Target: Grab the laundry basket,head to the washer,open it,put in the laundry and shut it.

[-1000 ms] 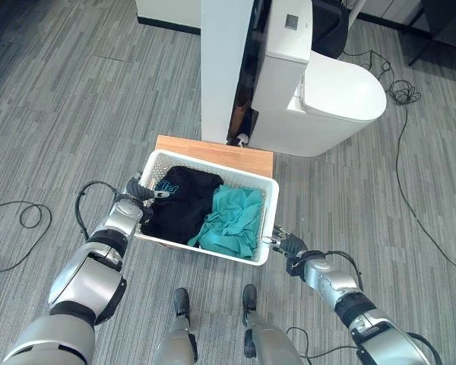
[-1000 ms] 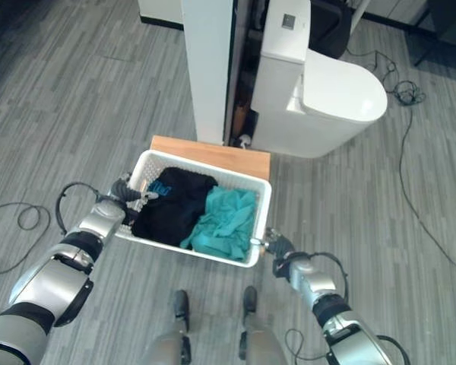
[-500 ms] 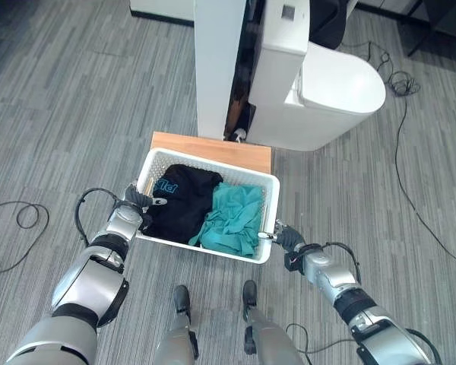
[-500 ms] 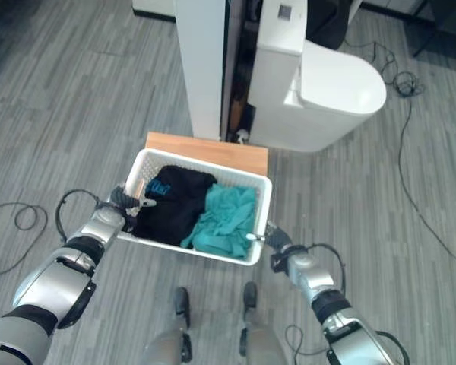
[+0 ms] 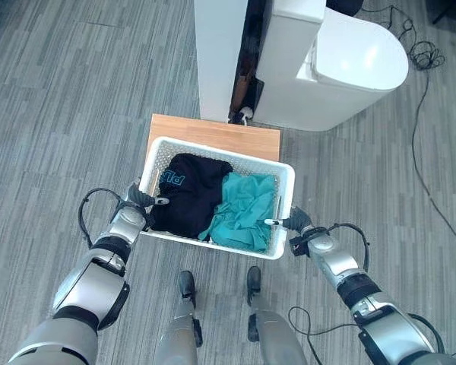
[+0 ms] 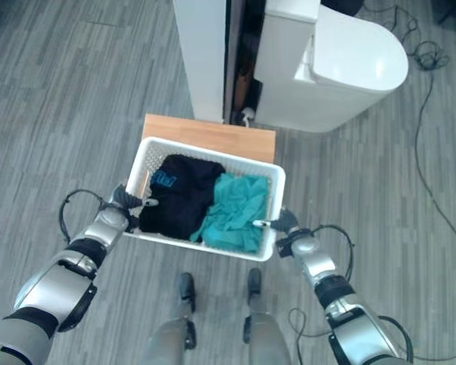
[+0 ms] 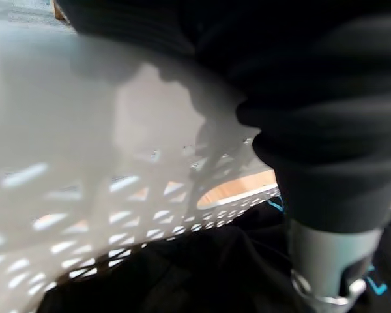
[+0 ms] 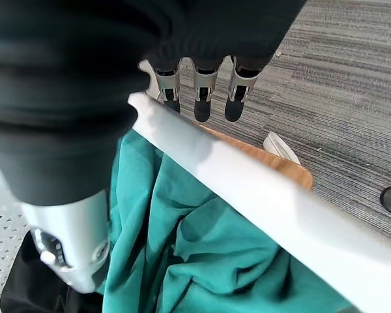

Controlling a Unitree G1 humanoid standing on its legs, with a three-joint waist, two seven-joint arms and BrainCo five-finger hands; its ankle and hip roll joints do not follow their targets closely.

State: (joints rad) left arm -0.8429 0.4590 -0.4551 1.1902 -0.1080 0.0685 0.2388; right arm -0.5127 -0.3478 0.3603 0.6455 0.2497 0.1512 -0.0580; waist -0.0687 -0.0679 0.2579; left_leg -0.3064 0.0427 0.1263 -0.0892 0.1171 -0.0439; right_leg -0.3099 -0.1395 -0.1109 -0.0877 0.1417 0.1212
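A white rectangular plastic laundry basket (image 5: 284, 199) with perforated walls and a thick smooth rim is seen in front of the robot, between its two arms, over a grey striped carpet floor (image 5: 68, 99). Its far end lies over a flat light-brown wooden board (image 5: 213, 131) that is raised above the floor. Whether the basket is resting on the board or is lifted clear of it cannot be told.

Two garments are held in the basket: a crumpled black garment with light blue print (image 5: 188, 190) on the robot's left side, and a bunched teal garment (image 5: 243, 213) on the right, the two touching at the middle.

The left hand (image 5: 139, 199) is placed at the basket's left rim, with its thumb hooked over the edge towards the black cloth; its fingers are hidden beneath the rim, so the grip cannot be judged.

The right hand (image 8: 199, 91) is open at the right rim, its fingers curled under the outside and its thumb inside, above the teal cloth.

Beyond the board, a tall white panel (image 5: 220, 53) and a white rounded toilet (image 5: 342, 61) are seen.
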